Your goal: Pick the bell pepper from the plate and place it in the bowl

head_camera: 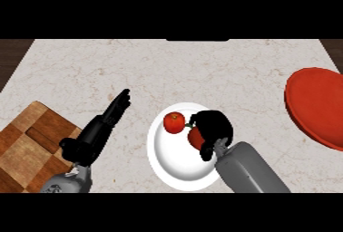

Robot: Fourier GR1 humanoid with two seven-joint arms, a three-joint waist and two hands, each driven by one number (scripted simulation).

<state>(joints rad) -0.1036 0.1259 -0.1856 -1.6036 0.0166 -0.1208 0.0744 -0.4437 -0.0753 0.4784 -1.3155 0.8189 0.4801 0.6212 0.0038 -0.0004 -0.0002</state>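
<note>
The right hand (213,129) curled round a pepper (196,138) on the plate (175,170); a tomato (174,123) lay at its nine o'clock. The left hand (100,129) rested open.

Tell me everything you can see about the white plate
The white plate is round, plain and glossy, like glazed ceramic, with a shallow well and a raised rim. It lies flat on the marbled counter, near the front edge, between the two forearms. A red tomato rests in its upper part; a second red piece beside it is largely hidden by the right hand, which curls over it. The right forearm covers the plate's lower right rim.
</note>
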